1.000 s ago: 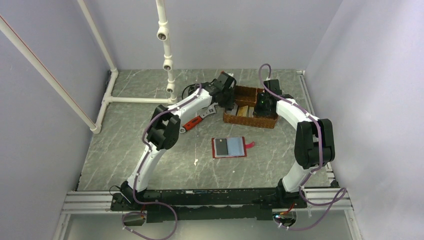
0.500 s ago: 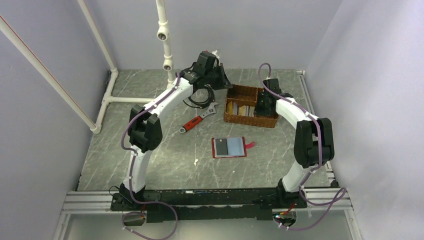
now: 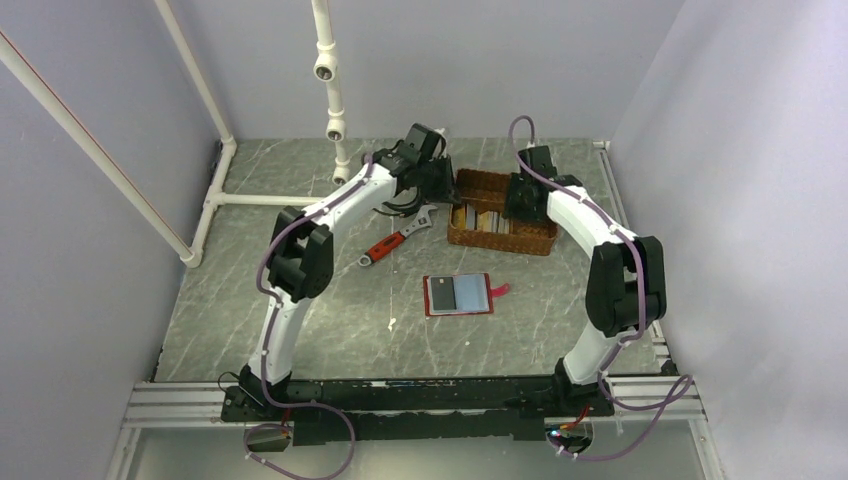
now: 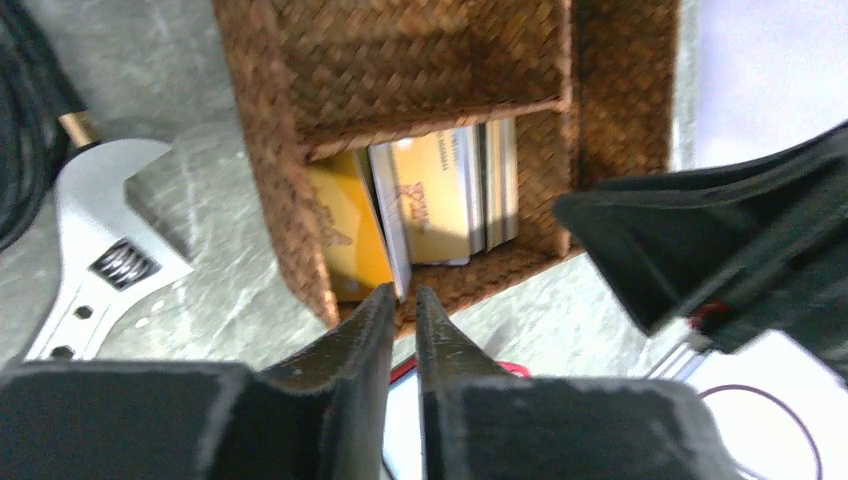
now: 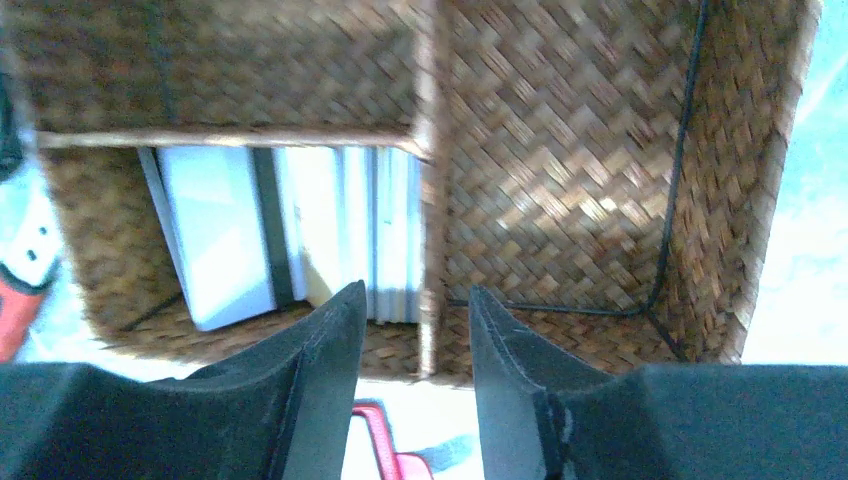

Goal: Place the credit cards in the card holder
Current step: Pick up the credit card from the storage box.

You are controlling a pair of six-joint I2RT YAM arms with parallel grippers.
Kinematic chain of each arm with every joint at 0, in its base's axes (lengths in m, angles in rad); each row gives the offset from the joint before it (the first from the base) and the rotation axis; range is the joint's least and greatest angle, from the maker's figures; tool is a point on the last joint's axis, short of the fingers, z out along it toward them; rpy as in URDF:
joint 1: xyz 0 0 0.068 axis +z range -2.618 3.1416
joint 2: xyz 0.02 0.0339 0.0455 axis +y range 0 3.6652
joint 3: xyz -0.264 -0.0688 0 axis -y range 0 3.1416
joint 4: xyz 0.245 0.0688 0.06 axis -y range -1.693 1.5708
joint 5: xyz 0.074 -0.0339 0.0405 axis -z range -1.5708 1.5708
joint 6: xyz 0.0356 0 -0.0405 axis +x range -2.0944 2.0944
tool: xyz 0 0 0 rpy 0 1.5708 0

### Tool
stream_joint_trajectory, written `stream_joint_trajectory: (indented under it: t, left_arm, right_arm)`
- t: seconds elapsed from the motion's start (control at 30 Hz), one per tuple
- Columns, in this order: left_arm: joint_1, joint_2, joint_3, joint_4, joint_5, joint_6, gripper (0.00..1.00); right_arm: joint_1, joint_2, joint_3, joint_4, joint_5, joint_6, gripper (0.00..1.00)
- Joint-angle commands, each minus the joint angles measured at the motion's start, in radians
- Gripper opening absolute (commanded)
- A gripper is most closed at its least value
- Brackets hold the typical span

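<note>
In one wicker basket (image 4: pixel 270 120) compartment, credit cards (image 4: pixel 435 195) on edge, left gripper (image 4: pixel 403 292) nearly closed, right gripper (image 5: pixel 418 295) parted, both empty.

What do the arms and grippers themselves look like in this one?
The left arm and right arm have white links, bulky black joints and a purple cable along each. The left gripper and right gripper carry matte black fingers tapering to thin tips. No markings visible.
</note>
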Motion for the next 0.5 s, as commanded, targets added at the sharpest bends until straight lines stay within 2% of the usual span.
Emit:
stream_joint_trajectory:
  t: [0.0,0.1,0.2,0.27,0.47]
  left_arm:
    - [0.009,-0.16,-0.033,-0.05,-0.057,0.121,0.22]
    - [0.026,-0.242,-0.119,-0.046,-0.033,0.151,0.33]
    - [0.041,-0.323,-0.218,-0.02,-0.004,0.167,0.42]
    - [0.047,-0.361,-0.27,-0.018,-0.002,0.18,0.46]
    - [0.059,-0.429,-0.37,-0.019,0.017,0.195,0.49]
  right_arm:
    - [0.075,-0.031,0.127,-0.028,0.067,-0.036,0.49]
    - [0.123,0.024,0.188,-0.018,0.021,-0.019,0.58]
    - [0.134,0.079,0.215,0.019,-0.037,0.015,0.58]
    - [0.145,0.107,0.23,0.034,-0.03,0.02,0.56]
    - [0.172,0.185,0.276,0.028,-0.011,0.034,0.42]
